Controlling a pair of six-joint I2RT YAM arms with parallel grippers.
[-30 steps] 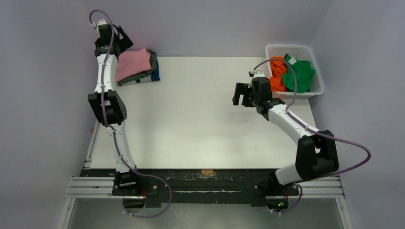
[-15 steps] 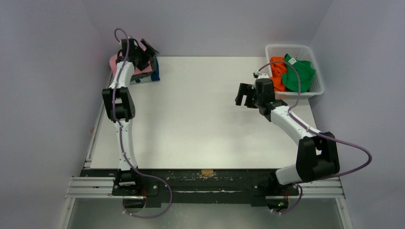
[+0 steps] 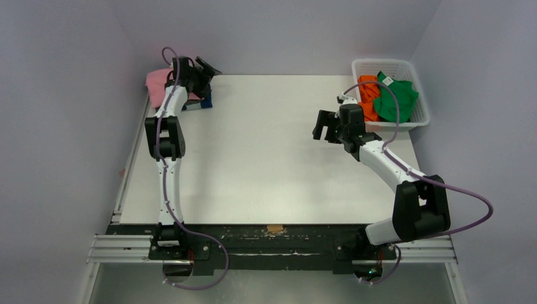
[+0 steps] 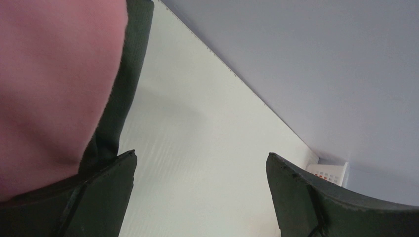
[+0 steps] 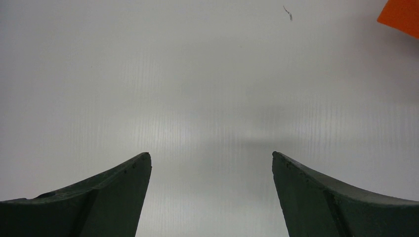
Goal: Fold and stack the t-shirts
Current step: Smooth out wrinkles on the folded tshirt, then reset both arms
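Observation:
Folded t-shirts are stacked at the table's far left corner. A pink one (image 3: pixel 155 82) lies on top, and a blue one (image 3: pixel 207 100) shows at the stack's right edge. In the left wrist view the pink shirt (image 4: pixel 49 74) lies on a dark grey one (image 4: pixel 126 74). My left gripper (image 3: pixel 208 68) hovers open and empty at the stack's right side, its midpoint (image 4: pixel 200 163) over bare table. An orange shirt (image 3: pixel 367 95) and a green shirt (image 3: pixel 396 95) lie crumpled in the basket. My right gripper (image 3: pixel 324 126) stands open and empty over the table (image 5: pixel 211 158), left of the basket.
The white lattice basket (image 3: pixel 391 66) sits at the table's far right corner; its corner shows in the left wrist view (image 4: pixel 331 173). A scrap of orange cloth (image 5: pixel 400 15) is at the right wrist view's upper right. The white table (image 3: pixel 253 158) lies between the arms, walls close around it.
My left arm has swung rightwards from the left wall across the stack to its right edge, its gripper open throughout. The right gripper has shifted slightly to the right.

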